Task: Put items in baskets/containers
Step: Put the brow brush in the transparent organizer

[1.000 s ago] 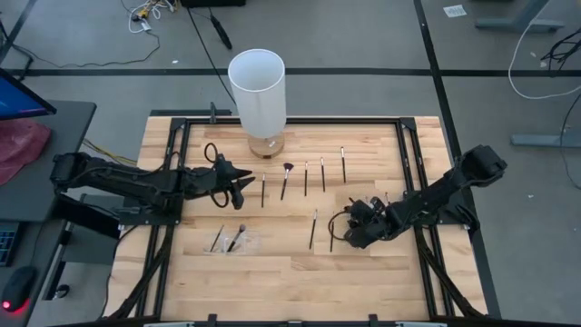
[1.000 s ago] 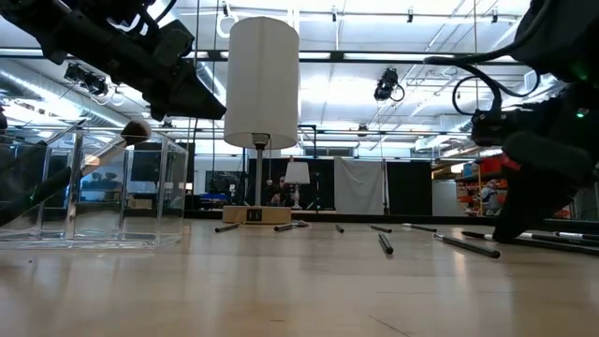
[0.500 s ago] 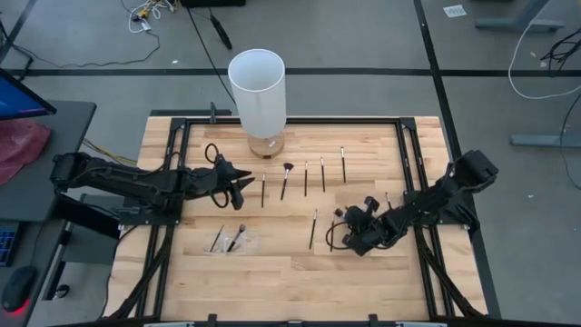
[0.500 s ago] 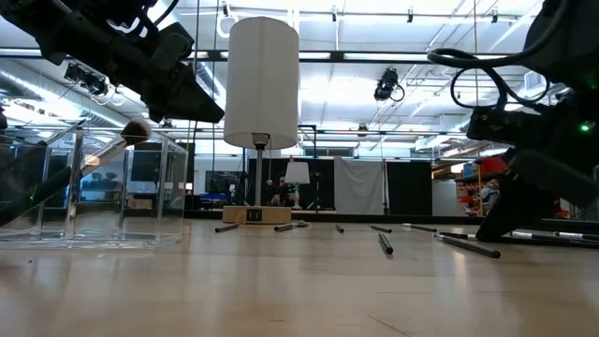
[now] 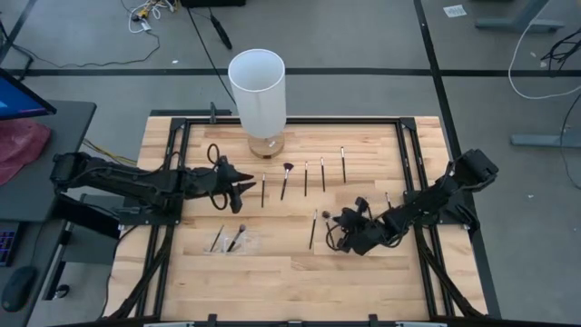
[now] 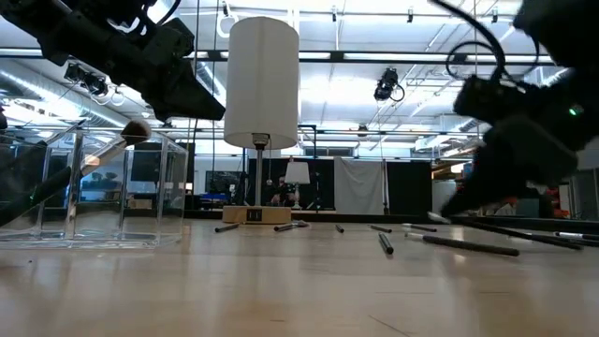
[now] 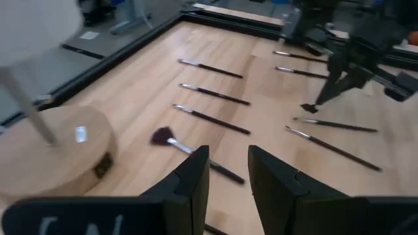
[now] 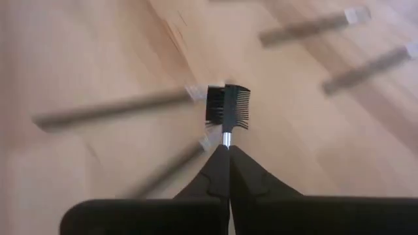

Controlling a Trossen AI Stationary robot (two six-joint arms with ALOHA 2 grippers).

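Several thin dark brushes lie flat in a row on the wooden table, among them a fan brush point(image 5: 285, 180) and a long one point(image 5: 313, 229). A clear container point(image 5: 234, 240) near the front left holds two brushes. My right gripper point(image 5: 332, 218) is right of centre, shut on a small brush with a comb head point(image 8: 227, 108). Left of the row, my left gripper point(image 5: 240, 182) hovers open with nothing between its fingers point(image 7: 196, 179). My right gripper pinches the brush between its two fingertips point(image 8: 212, 173), just behind the silvery ferrule point(image 8: 226, 138). The fingers lie along the brush and slant down toward the table's left side. The comb head sticks out ahead of the fingertips, over the tabletop; the handle is hidden by the fingers.
A tall white cylinder point(image 5: 258, 86) on a round wooden base point(image 5: 265, 143) stands at the far middle of the table. A black metal frame point(image 5: 408, 136) borders the tabletop. Bare wood lies along the near edge.
My right gripper has taken up the brush that lay beside it, turned at the wrist and gone a little toward the table's left. That brush no longer lies on the wood. The left arm has just begun to move.
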